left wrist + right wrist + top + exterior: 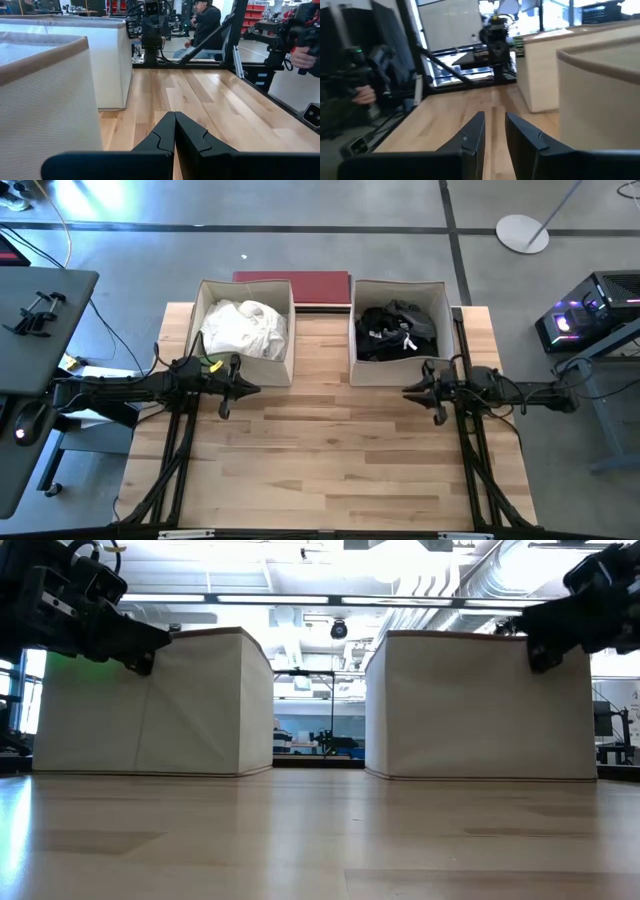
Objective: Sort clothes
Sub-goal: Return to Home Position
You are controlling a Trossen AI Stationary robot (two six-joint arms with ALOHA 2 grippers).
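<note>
High view: left end effector (248, 389), fingers pressed together, and right end effector (412, 392), fingers slightly apart, hover empty over the surface (330, 460) just before the boxes. White clothes (243, 327) fill the left box (245, 282), dark clothes (395, 330) the right box (400, 282). Sorting looks finished; next, I'd judge, simply park both arms. No readable writing

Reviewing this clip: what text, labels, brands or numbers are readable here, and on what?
No text is readable anywhere.
Left beige fabric box and right beige fabric box: plain walls, no print.
Dark red board: nothing printed shows.
White patches on the dark clothes: too small to read.
</note>
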